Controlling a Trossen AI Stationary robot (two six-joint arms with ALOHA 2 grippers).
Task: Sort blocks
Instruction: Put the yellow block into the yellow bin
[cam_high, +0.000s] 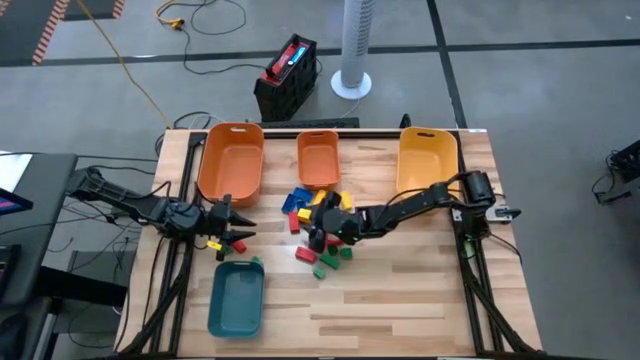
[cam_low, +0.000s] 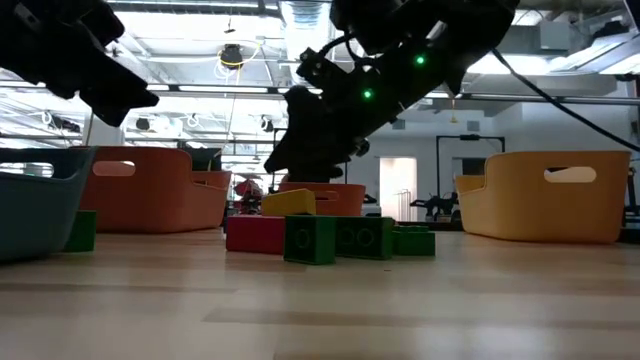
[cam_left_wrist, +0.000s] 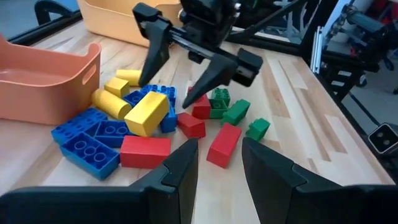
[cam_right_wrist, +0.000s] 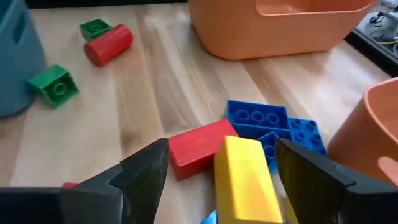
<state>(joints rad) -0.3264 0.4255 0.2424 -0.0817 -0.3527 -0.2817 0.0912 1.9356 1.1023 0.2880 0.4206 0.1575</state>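
At the left of the high view, the left gripper (cam_high: 238, 240) is hovering just above the teal bin (cam_high: 236, 300), its fingers (cam_left_wrist: 180, 171) standing slightly apart; they appear to be holding nothing, though the high view is too small there to be sure. At the centre of the frame, the blocks (cam_high: 318, 232) are lying heaped on the table (cam_high: 420, 290), below the small orange bin (cam_high: 319, 157). Reaching in from the right, the right gripper (cam_high: 322, 232) is hanging over the heap with its fingers (cam_right_wrist: 143, 171) spread wide on either side of a yellow block (cam_right_wrist: 245, 180). That block is leaning on a red block (cam_right_wrist: 196, 148) and blue ones, so closing now is risking a slanted pinch that tips it or drags a neighbour along.
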